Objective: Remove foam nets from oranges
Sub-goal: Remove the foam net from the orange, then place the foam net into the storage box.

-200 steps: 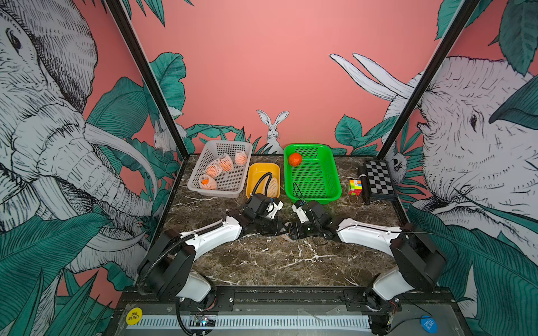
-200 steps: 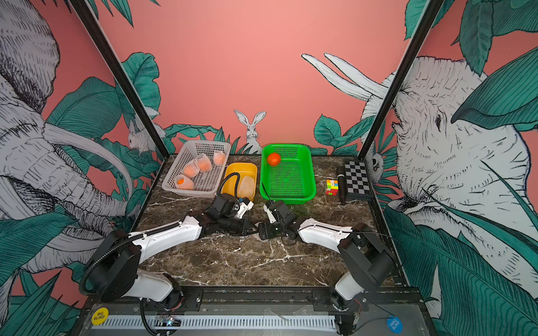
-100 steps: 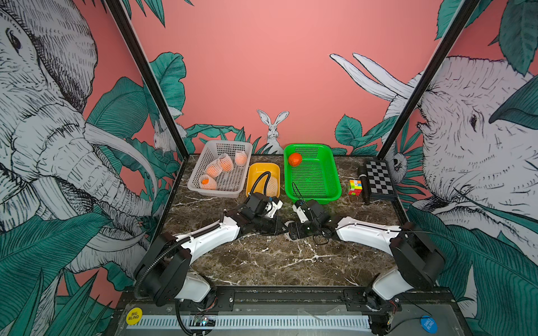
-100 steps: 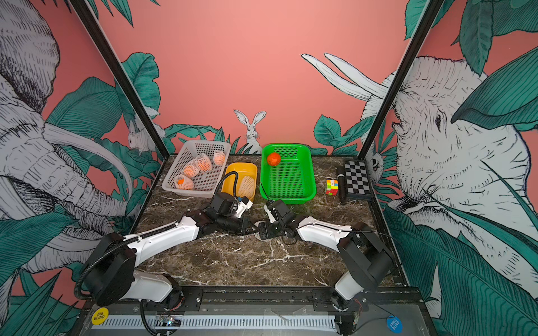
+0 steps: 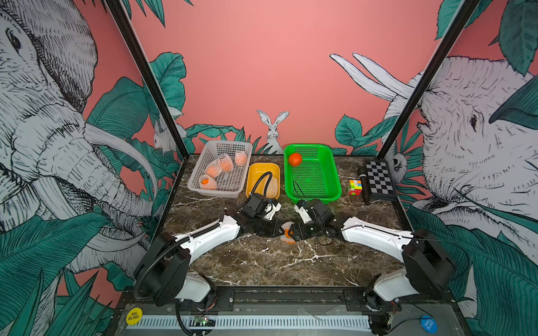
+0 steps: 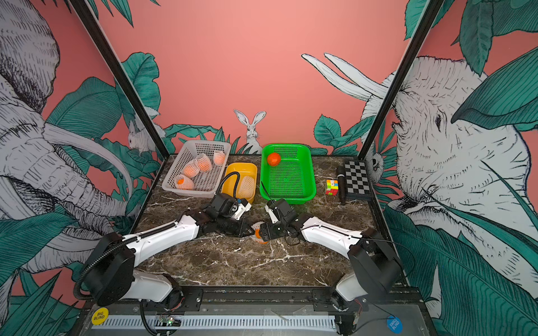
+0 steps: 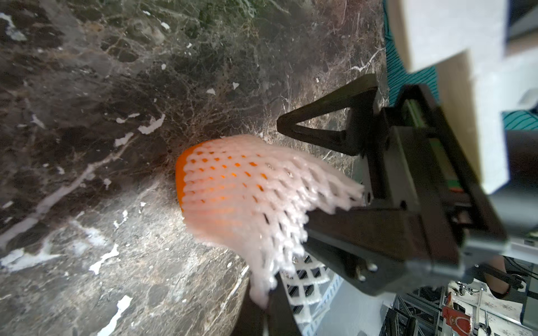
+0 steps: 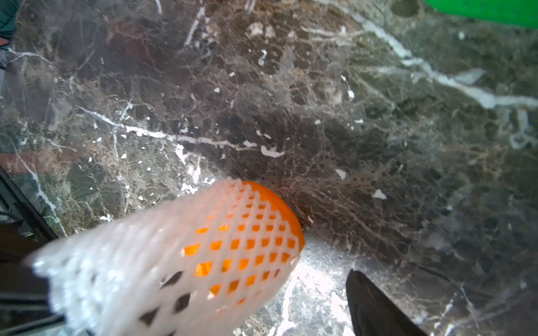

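Right gripper [image 5: 292, 232] edged back; orange [image 8: 279, 209] in foam net [image 8: 174, 256] between its open fingers

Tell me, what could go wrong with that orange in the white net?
1. The orange pokes out of the open end of the foam net, so it could pop free and roll across the marble table.
2. The left end effector pinches only the net's loose tail; the soft foam might slip out or tear.
3. The right end effector is open close to the net; closing there may clamp net and fruit together.
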### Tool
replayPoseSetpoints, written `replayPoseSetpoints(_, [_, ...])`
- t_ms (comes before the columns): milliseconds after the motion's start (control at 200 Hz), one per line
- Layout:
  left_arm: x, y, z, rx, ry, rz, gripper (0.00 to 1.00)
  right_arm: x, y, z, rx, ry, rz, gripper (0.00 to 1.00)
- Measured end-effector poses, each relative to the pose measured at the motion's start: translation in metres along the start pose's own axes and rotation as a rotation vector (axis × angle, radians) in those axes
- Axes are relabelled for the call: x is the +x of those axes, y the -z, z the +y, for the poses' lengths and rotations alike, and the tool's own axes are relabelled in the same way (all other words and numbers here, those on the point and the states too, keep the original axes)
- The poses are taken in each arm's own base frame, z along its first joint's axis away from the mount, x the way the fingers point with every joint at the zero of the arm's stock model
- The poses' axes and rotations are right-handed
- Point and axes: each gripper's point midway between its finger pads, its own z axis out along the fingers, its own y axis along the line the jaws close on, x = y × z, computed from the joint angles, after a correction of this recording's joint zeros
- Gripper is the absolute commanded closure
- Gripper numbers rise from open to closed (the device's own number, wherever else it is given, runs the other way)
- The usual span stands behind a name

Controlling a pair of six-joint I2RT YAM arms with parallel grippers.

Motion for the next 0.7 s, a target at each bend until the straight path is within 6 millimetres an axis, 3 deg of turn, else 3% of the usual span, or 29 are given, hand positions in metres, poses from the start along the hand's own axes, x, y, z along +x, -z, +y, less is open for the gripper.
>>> replayPoseSetpoints(175, [-0.012, 0.01, -0.014, 0.023, -0.026, -0.035, 0.98, -0.011, 0.01, 0.006, -0.005, 0.02, -0.021, 0.23])
replayPoseSetpoints(380, [-0.026, 0.021, -0.031, 0.046, -0.059, -0.082, 0.98, -0.031, 0.05, 0.023, -0.043, 0.059, -0.119, 0.18])
replayPoseSetpoints(550, [-0.041, 0.044, -0.019, 0.01, -0.036, -0.144, 0.98, -0.034, 0.079, 0.03, -0.061, 0.092, -0.174, 0.14])
replayPoseSetpoints(700, [-0.085, 0.082, -0.004, -0.107, -0.048, -0.267, 0.99, -0.038, 0.101, 0.035, -0.073, 0.132, -0.227, 0.08])
